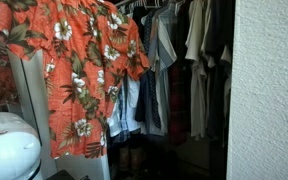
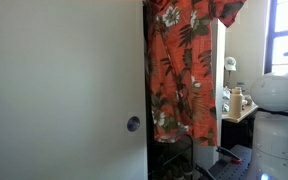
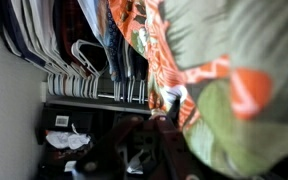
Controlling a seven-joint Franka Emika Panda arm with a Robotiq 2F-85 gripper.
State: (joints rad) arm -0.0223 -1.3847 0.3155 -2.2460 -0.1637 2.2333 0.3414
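Note:
An orange floral shirt (image 1: 79,70) hangs full length in front of the closet opening, and its top edge leaves the frame. In an exterior view, the same shirt (image 2: 184,70) drops beside the door edge. The shirt's fabric (image 3: 234,90) fills the right half of the wrist view, very close and blurred. My gripper (image 3: 164,125) is a dark shape at the bottom of that view. Its jaws are shut, and a fold of the shirt comes out from between them. The gripper is out of frame in both exterior views.
Several shirts and jackets (image 1: 174,60) hang packed on the closet rail (image 3: 84,100), on white hangers (image 3: 84,55). A white door (image 2: 64,90) with a round knob (image 2: 133,124) stands beside the shirt. The robot's white body (image 2: 279,100) is near a desk (image 2: 234,105). A textured wall (image 1: 269,90) bounds the closet.

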